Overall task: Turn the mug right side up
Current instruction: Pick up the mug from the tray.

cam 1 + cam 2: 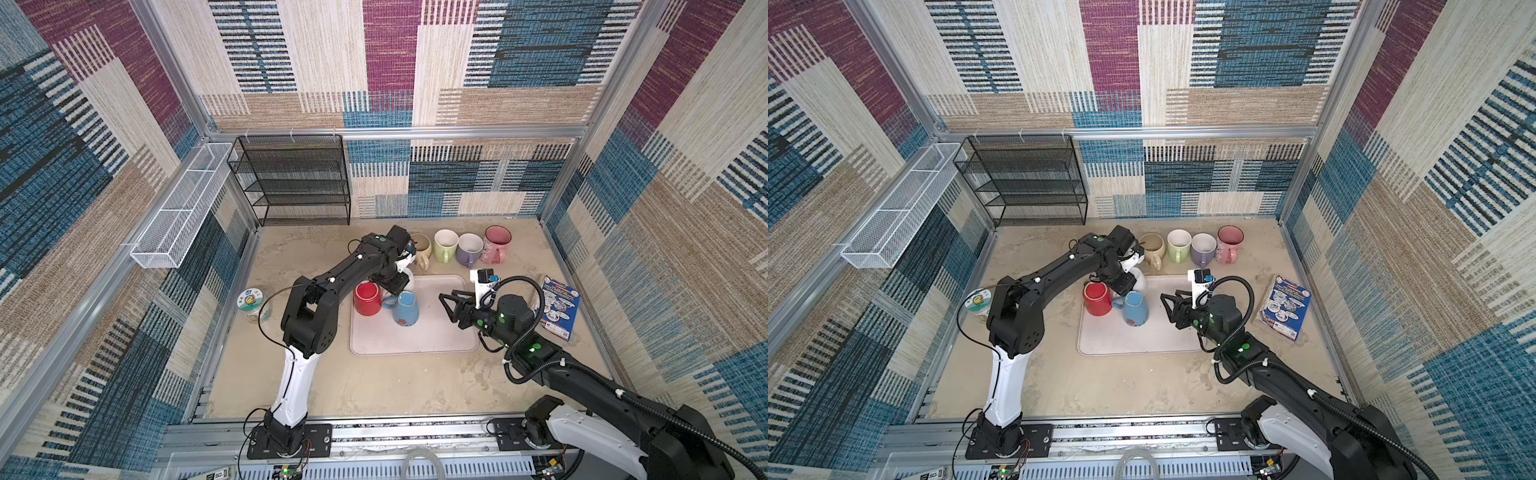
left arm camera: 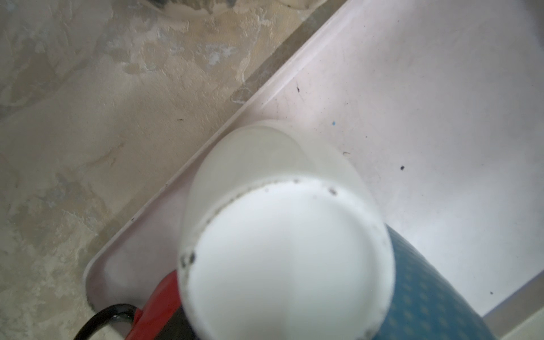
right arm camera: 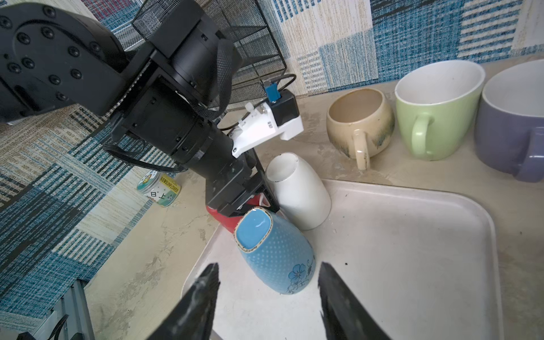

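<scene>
White ceramic marked the likely target: the white mug (image 3: 297, 191) stood mouth-down and slightly tilted in the far left corner of the tray (image 3: 412, 250), its long axis near upright, right beside the left tool (image 1: 397, 281); whether that tool gripped it could not be told. The right tool (image 1: 448, 307) hung open and empty across the tray, the blue mug (image 3: 273, 253) between; the left arm looked far nearer.

Right half of tray (image 1: 436, 328) is lying bare, leaving right hand (image 1: 445, 308) open room. Blue mug (image 1: 405, 309) is standing just ahead of it; red mug (image 1: 367, 298) and white mug (image 3: 297, 191) are crowding the far left corner, left hand (image 1: 397, 284) hanging over them. Mug row (image 1: 444, 245) is lining the counter (image 1: 374, 386) behind.
</scene>
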`<state>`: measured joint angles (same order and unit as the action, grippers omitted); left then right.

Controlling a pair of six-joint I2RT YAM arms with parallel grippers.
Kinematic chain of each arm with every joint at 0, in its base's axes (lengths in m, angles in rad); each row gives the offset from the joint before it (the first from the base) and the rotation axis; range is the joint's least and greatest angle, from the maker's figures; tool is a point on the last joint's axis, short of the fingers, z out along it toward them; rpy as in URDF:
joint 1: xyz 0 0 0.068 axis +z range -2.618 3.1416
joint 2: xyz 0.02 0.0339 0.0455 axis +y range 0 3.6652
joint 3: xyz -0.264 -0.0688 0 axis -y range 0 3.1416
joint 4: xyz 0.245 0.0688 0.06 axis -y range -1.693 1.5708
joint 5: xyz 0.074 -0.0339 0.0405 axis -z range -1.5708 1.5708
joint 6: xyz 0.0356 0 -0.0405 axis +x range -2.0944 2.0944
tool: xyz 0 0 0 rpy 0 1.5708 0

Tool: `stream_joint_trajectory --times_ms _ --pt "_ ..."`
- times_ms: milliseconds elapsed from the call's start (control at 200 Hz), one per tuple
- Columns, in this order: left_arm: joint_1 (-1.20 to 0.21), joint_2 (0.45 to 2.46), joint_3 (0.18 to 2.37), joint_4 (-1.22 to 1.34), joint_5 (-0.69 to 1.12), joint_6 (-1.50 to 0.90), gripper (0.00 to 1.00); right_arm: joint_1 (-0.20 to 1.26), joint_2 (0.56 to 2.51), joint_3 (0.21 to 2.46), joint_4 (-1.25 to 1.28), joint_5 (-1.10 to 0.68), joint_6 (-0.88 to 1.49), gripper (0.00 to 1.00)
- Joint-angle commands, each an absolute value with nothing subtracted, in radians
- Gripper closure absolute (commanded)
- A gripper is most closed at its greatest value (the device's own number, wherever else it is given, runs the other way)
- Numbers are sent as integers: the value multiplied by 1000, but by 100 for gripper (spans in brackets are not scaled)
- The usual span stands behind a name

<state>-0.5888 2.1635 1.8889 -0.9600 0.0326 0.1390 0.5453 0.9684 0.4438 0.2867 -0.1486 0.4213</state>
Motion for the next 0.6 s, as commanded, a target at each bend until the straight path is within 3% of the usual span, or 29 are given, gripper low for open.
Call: stream_joint_trajectory --times_ms 0,591 --pt "-589 2164 1888 -953 25 158 44 545 969 440 318 -160 434 43" --pt "-590 2154 1867 -936 -58 136 65 543 982 443 323 -167 436 43"
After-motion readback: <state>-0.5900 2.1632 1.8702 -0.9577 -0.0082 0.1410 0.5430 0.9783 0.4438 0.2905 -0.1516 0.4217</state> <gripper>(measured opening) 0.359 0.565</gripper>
